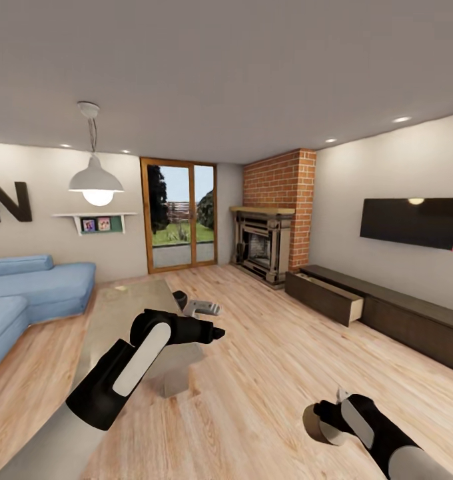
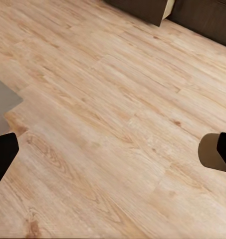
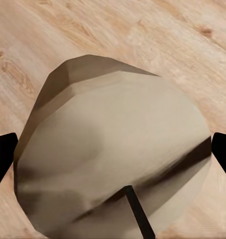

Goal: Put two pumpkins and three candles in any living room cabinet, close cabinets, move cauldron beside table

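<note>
Light plank floor [image 1: 266, 347] runs to the brick fireplace [image 1: 263, 250], where the long dark cabinet [image 1: 386, 310] stands with one drawer [image 1: 325, 295] pulled out. From the head camera, the right gripper [image 1: 328, 421] clasps a tan candle [image 1: 315, 424]; the left gripper [image 1: 213, 331] hovers over the floor beside the glassy bench [image 1: 120, 313], its opening unclear.

Left wrist camera: the candle [image 2: 212, 152] over planks.

Right wrist camera: black fingers [image 3: 3, 154] flank the candle [image 3: 117, 159], apparently gripping it.

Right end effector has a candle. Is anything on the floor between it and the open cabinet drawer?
Nothing visible. The right end effector holds the candle over bare wood floor, and the planks run unobstructed to the open drawer of the cabinet. The table sits off to the left.
</note>
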Available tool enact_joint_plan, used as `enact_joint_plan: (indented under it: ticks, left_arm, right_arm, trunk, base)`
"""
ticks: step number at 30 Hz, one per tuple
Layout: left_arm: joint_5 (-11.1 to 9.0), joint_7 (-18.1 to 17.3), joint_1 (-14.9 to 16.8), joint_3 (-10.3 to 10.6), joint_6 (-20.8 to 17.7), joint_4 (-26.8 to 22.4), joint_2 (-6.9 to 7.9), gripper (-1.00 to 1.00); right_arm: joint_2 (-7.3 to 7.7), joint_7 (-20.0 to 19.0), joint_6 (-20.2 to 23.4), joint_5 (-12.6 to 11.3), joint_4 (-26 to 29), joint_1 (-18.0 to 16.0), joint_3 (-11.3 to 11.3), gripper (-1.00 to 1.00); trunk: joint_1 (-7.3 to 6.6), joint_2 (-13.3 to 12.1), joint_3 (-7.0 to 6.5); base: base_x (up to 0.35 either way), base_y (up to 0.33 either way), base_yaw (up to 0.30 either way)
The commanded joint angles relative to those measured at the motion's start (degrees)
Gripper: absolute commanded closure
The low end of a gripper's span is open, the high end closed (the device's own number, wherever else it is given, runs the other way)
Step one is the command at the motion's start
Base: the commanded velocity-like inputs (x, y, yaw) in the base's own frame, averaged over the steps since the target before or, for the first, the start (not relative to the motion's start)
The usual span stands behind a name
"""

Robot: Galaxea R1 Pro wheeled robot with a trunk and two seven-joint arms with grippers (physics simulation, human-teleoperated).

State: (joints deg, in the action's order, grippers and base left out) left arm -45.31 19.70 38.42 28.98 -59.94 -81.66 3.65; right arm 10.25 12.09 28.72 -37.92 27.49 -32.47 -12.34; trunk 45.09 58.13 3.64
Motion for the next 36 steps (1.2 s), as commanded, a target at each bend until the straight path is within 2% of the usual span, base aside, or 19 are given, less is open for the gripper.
enact_joint_plan:
  ticks: [1, 9, 14, 17, 24, 36]
  left_arm:
    - [-0.56, 0.60, 0.08, 0.12, -0.06, -0.05, 0.04, -1.00]
    - [-0.49, 0.60, 0.02, 0.12, -0.06, -1.13, 0.04, -1.00]
    - [-0.38, 0.75, 0.02, 0.13, -0.06, -1.56, 0.01, -1.00]
    - [-0.33, 0.89, 0.04, 0.18, -0.06, -1.63, -0.03, -1.00]
    - [-0.30, 1.07, 0.02, 0.20, -0.06, -1.66, -0.11, -1.00]
    - [-0.24, 1.20, 0.00, 0.20, -0.06, -1.66, -0.10, -1.00]
  right_arm:
    - [0.32, 0.47, 0.75, -0.62, 0.13, -0.20, -0.45, 1.00]
    - [1.91, 0.43, 1.71, -0.74, 0.06, -0.54, 0.04, 1.00]
    - [2.27, 0.40, 1.82, -0.71, -0.04, -0.57, 3.58, 1.00]
    - [2.26, 0.44, 1.79, -0.63, -0.03, -0.52, 4.50, 1.00]
    - [2.07, 0.42, 1.27, -0.64, 0.10, -0.41, 4.92, 1.00]
    - [1.91, 0.30, 1.32, -0.69, 0.11, -0.40, 4.95, 1.00]
  trunk:
    - [0.01, 0.07, 0.18]
    - [0.01, 0.07, 0.89]
    - [0.01, 0.07, 1.35]
    - [0.01, 0.07, 1.62]
    - [0.01, 0.07, 1.80]
    - [0.01, 0.07, 2.11]
  base:
    - [0.000, 0.000, 0.108]
    - [0.000, 0.000, 0.061]
    - [0.031, -0.021, 0.010]
    - [0.094, -0.091, 0.002]
    - [0.120, -0.167, -0.033]
    - [0.175, -0.213, -0.243]
